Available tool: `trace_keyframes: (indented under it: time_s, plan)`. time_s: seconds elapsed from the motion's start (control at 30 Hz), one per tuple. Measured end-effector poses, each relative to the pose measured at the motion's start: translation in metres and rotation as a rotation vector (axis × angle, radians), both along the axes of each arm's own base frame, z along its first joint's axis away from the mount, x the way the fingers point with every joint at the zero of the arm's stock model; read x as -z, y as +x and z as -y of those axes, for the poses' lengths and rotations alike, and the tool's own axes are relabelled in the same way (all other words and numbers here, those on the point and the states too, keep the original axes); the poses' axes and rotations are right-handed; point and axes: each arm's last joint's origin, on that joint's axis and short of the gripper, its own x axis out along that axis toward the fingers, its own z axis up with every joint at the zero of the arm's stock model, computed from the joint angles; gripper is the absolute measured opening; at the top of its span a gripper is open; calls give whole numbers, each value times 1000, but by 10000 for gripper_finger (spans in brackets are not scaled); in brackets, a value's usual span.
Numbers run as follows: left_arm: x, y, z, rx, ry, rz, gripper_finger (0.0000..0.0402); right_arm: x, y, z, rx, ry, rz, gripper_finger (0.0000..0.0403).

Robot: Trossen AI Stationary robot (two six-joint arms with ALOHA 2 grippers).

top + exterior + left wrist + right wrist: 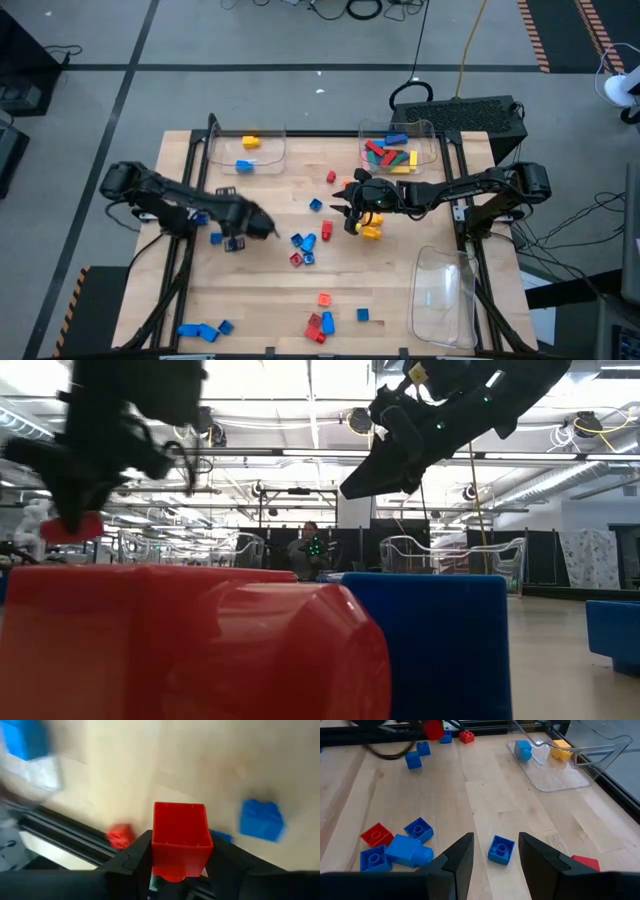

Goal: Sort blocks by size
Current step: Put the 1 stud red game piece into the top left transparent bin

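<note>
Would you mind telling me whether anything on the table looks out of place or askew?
Yes: the clear tray at the table's near right corner sits crooked, by the right rail, and looks empty, while the two far trays sit square and hold blocks. Loose blocks lie scattered mid-table, as expected mid-sort.

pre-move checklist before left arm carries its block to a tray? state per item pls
1. Left gripper shut on the red block: ok, block sits between both fingers.
2. Block lifted off the table: ok, it hangs in the air in the low view.
3. Left tray reachable and uncrowded: ok, only a yellow and a blue block inside.
4. Right gripper out of the way: ok, open and empty, above a small blue block at mid table.
5. Which tray fits this block's size: cannot tell.
</note>
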Motion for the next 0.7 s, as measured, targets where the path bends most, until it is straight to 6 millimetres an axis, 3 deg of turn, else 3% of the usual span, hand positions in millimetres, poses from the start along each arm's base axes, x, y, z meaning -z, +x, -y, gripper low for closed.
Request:
trace_keyframes:
  time_s: [0.17, 0.5, 0.7]
  plan:
    - [-10, 9, -37, -42, 21, 21, 154, 0, 0, 0, 0, 0, -1, 141]
    - [-51, 23, -111, -64, 134, 160, 153, 0, 0, 0, -3, -6, -3, 141]
    - [-53, 17, -152, -122, 169, 231, 153, 0, 0, 0, -3, -6, -4, 141]
